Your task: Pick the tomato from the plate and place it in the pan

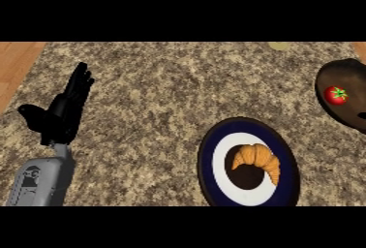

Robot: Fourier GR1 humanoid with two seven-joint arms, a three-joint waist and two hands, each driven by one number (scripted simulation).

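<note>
At the left of the head view you see the left hand [63,109], raised above its grey forearm with fingers straight and held together, thumb spread to the side; it holds nothing and rests near the counter's [157,97] left edge. Moving right, a dark blue and white plate [208,164] carries a croissant [261,161], not the tomato. At the far right edge the tomato [336,95] sits inside a dark brown vessel [332,114], which appears to be the pan, cut off by the frame. The tomato is nearly round, so no long axis governs the approach. It lies well apart from your left hand, across the whole counter and slightly farther from the robot. Your right hand does not show, so its state cannot be told; judged by side, the right arm is the nearer one. The tomato already seems to lie where the task wants it.
</note>
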